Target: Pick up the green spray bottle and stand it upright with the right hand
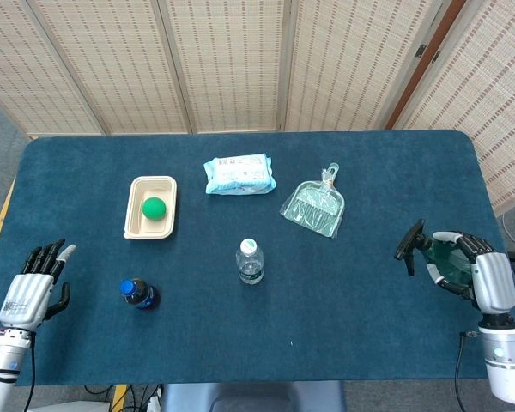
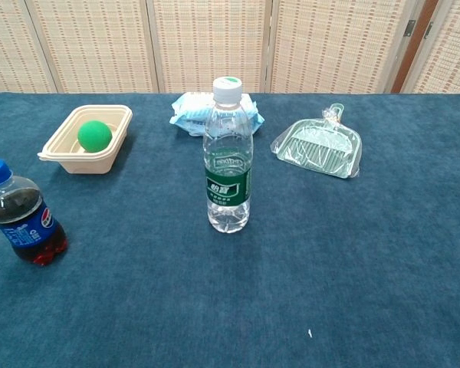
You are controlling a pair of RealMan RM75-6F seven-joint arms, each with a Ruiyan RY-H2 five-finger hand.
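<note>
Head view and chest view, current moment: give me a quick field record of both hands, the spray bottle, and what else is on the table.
right hand: grips the green spray bottle at the table's right edge, head view only
bottle pose: black nozzle points left and up; whether it touches the table cannot be told
left hand: holds nothing, fingers apart, at the near left edge
water bottle: upright, mid-table
cola bottle: upright, near left
tray: holds a green ball
wipes pack: far centre
dustpan: in plastic wrap, right of the wipes
</note>
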